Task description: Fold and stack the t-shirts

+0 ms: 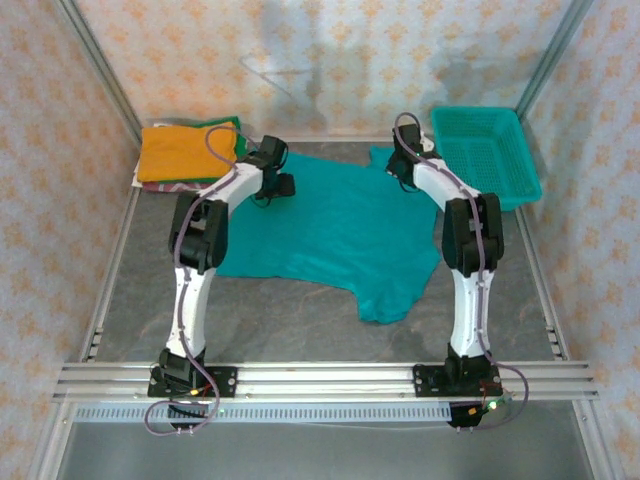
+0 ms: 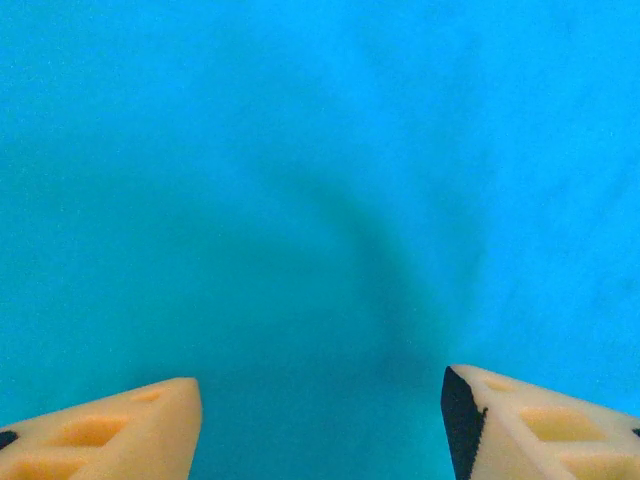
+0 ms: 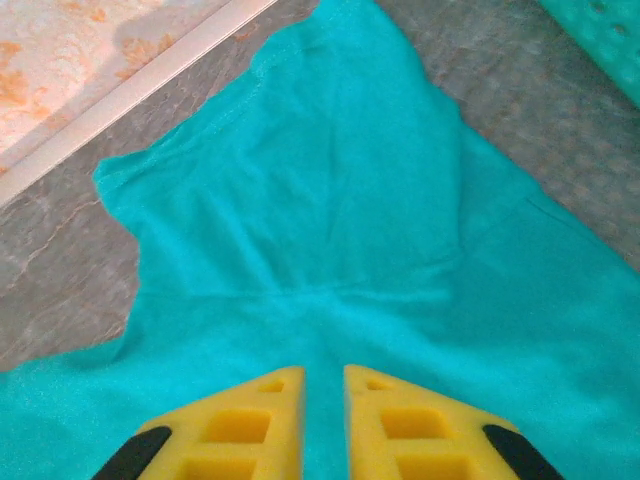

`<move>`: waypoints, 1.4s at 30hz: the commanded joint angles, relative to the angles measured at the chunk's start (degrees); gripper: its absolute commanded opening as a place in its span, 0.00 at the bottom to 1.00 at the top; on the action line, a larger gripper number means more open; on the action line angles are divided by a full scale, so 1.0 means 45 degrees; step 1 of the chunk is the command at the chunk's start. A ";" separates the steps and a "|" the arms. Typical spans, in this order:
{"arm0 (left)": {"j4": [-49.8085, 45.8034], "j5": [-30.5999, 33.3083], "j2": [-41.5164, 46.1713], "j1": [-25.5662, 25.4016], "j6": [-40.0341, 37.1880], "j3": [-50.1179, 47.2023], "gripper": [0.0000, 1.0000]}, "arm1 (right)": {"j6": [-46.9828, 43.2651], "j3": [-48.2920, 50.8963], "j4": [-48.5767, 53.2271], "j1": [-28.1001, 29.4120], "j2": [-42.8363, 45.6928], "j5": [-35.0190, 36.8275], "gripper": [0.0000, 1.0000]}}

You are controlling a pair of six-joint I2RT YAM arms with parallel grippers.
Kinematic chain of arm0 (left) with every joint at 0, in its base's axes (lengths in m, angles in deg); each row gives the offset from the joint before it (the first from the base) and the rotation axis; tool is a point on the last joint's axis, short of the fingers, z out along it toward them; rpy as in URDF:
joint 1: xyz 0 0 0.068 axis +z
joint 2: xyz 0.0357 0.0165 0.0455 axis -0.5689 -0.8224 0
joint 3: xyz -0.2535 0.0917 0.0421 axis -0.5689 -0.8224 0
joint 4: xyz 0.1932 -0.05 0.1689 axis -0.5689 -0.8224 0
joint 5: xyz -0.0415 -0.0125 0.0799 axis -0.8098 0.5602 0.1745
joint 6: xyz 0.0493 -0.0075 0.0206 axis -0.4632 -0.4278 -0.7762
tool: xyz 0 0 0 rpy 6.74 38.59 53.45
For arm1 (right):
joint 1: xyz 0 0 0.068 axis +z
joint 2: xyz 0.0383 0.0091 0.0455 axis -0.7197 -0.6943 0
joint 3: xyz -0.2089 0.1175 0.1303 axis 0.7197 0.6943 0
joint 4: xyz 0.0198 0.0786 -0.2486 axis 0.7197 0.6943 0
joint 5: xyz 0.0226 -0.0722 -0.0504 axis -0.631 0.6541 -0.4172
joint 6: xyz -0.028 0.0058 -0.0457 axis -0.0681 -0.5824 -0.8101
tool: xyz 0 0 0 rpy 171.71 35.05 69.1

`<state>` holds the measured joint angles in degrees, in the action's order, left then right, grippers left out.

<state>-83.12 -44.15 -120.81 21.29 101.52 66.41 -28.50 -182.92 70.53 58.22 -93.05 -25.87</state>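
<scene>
Counter [image 1: 300, 330] is grey and marbled, and we see the teal t-shirt [image 1: 340, 230] spread flat across its middle, between both arms. Then the mesh basket [image 1: 490, 150] in the far right corner, close to the shirt's sleeve. Far left corner has the folded stack [image 1: 185, 152], orange on top with green and a patterned one peeking out. Over the teal cloth, the left tool [image 2: 320, 390] hangs with fingers wide apart. By a sleeve, the right tool [image 3: 323, 375] hangs above the shirt, with just a sliver between its fingers.
</scene>
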 commanded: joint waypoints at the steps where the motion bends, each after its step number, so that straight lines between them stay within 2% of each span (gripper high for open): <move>1: 0.0971 0.0620 0.2849 -0.0049 0.0084 -0.2013 0.65 | -0.0406 0.1674 0.0437 0.0446 0.2734 0.0215 0.20; 3: 0.1615 0.0831 0.4046 -0.0031 0.0103 -0.3592 0.66 | -0.0176 0.3143 0.0087 0.0566 0.3690 -0.0057 0.21; 6: 0.1828 0.0567 0.5279 0.0093 0.0077 -0.5337 0.66 | -0.0422 0.4729 0.0099 0.1158 0.4653 0.0552 0.21; 8: 0.1812 0.0551 0.5618 0.0097 -0.0069 -0.6184 0.66 | -0.0646 0.5291 0.0417 0.1497 0.4875 0.0968 0.13; 17: 0.2315 -0.0254 0.5996 0.0598 0.0058 -0.8317 0.65 | -0.0347 0.5259 0.1284 0.1735 0.3344 0.1561 0.04; 25: 0.2746 -0.0198 0.6768 0.0631 0.0474 -1.0251 0.64 | -0.0106 0.3330 0.1917 0.1700 0.0773 0.1773 0.00; 31: 0.2939 0.0178 0.8518 0.0631 0.0973 -1.1497 0.64 | 0.0335 0.1687 0.2188 0.1552 -0.0879 0.0928 0.00; 34: 0.3050 0.0430 0.9558 0.0631 0.1095 -1.2129 0.64 | 0.0413 0.0892 0.1476 0.1472 -0.1650 0.0255 0.00; 36: 0.3028 0.0737 1.0118 0.0642 0.1119 -1.2495 0.64 | 0.0335 -0.0374 0.1541 0.1414 -0.2438 -0.0441 0.00; 39: 0.2812 0.1033 1.0524 0.0641 0.1052 -1.2742 0.64 | 0.0209 -0.3074 0.2859 0.1412 -0.3712 -0.0774 0.00; 42: 0.2433 0.1151 1.0492 0.0639 0.0870 -1.2569 0.65 | 0.0292 -0.4484 0.3750 0.1457 -0.3623 -0.0867 0.00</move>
<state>-70.29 -41.81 -74.04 24.02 105.39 10.04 -27.78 -199.64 80.21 64.55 -109.35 -27.56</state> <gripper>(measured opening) 0.644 0.045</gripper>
